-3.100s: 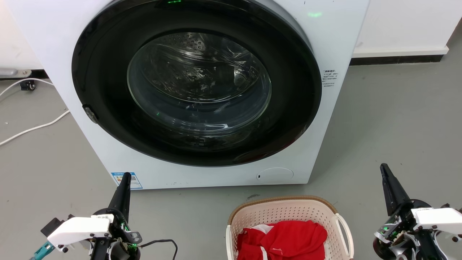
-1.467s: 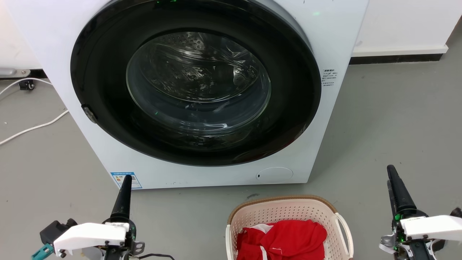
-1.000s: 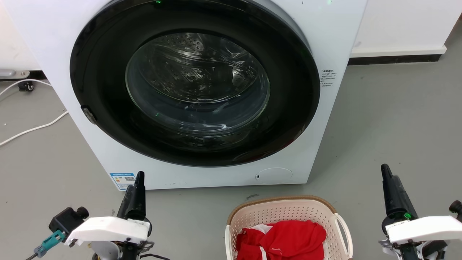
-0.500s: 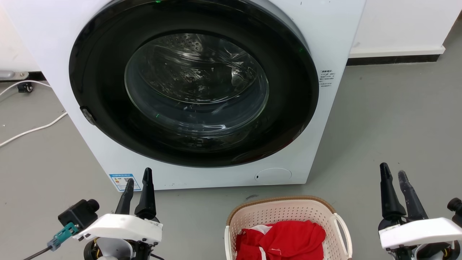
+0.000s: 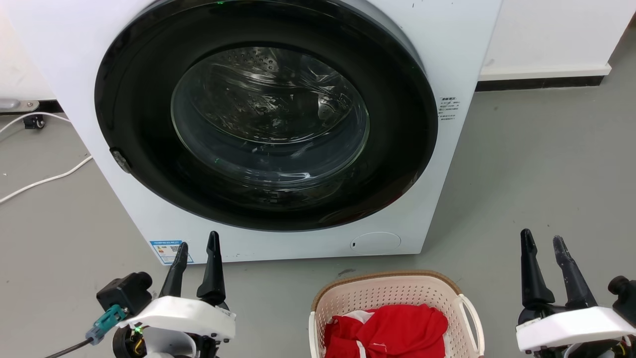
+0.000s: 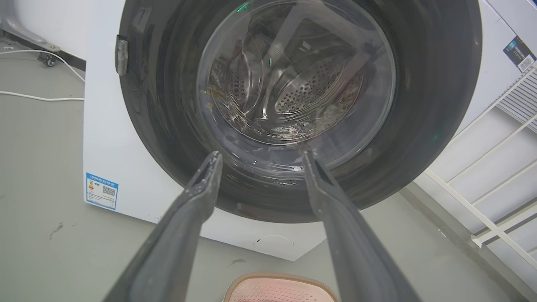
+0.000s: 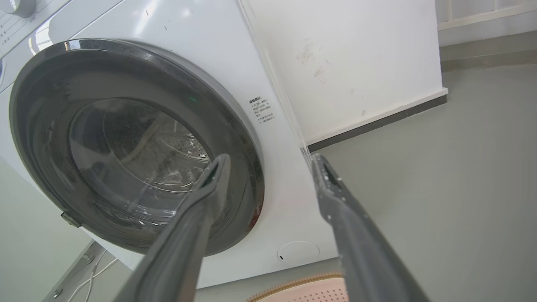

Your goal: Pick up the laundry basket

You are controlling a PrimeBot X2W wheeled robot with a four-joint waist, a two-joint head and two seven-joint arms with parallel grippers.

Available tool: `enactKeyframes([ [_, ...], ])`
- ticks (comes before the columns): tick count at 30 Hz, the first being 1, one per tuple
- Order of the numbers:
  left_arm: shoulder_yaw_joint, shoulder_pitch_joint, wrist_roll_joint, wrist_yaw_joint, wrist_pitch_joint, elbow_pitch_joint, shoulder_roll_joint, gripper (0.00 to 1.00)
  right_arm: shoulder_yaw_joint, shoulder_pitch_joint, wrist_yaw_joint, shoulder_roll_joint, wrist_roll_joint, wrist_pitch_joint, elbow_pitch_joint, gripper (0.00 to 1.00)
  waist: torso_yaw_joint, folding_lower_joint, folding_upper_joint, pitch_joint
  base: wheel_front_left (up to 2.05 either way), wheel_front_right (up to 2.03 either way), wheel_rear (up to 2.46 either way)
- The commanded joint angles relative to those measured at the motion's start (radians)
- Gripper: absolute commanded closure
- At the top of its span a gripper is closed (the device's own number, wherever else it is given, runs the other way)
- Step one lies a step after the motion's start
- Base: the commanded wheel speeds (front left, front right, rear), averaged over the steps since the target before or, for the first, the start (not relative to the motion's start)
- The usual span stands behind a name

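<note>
The laundry basket (image 5: 392, 293) sits on the grey floor (image 5: 536, 164), just in front of the washing machine (image 5: 144, 209) and below the right part of its front. Its brown rim faces the machine, and a white loop handle (image 5: 472, 313) stands out on its right side. A red garment (image 5: 392, 328) lies bunched inside it. The basket's near half is cut off at the lower edge of the head view, so how far the cloth reaches is hard to tell. Neither gripper touches it. The left gripper (image 5: 198, 239) hovers well to the basket's left, its two dark fingers spread apart and pointing at the foot of the machine, close to a blue label (image 5: 166, 250). The right gripper (image 5: 541, 236) hangs to the basket's right, beyond the handle, its fingers likewise parted with nothing between them. Both wrist views show the basket's far rim low between the spread fingers. The machine's round dark door (image 5: 268, 114) is closed, and the steel drum shows through the glass. A white cable (image 5: 44, 176) runs over the floor left of the machine.
</note>
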Motion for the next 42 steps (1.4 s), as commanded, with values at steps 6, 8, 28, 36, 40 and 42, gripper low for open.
enactKeyframes([
  [6,-0.011,0.006,0.083,0.01,-0.023,-0.007,0.004,0.0,0.008,0.008,0.0,-0.006,-0.09,-0.022,-0.027,0.0,-0.002,0.0,-0.0001,-0.001,0.0,0.0,0.0],
  [8,-0.013,0.007,0.104,0.01,-0.028,-0.006,0.004,0.0,0.009,0.011,0.0,-0.007,-0.112,-0.028,-0.03,0.0,-0.002,0.0,-0.0001,-0.002,0.0,0.0,0.0],
  [28,-0.037,0.017,0.281,0.019,-0.075,0.011,0.005,0.0,-0.002,0.038,0.0,-0.007,-0.283,-0.074,-0.066,0.0,-0.008,0.0,0.0,-0.003,0.0,0.0,0.0],
  [36,-0.045,0.02,0.335,0.019,-0.092,0.017,0.005,0.0,-0.006,0.047,0.0,-0.008,-0.323,-0.092,-0.066,0.0,-0.006,0.0,0.0,-0.006,0.0,0.0,0.0],
  [40,-0.048,0.022,0.36,0.019,-0.099,0.022,0.005,0.0,-0.006,0.054,0.0,-0.008,-0.343,-0.099,-0.064,0.0,-0.005,0.0,0.0,-0.008,0.0,0.0,0.0],
  [42,-0.05,0.025,0.368,0.017,-0.104,0.026,0.005,0.0,-0.005,0.058,0.0,-0.008,-0.347,-0.103,-0.063,0.0,-0.005,0.0,0.0,-0.01,0.0,0.0,0.0],
])
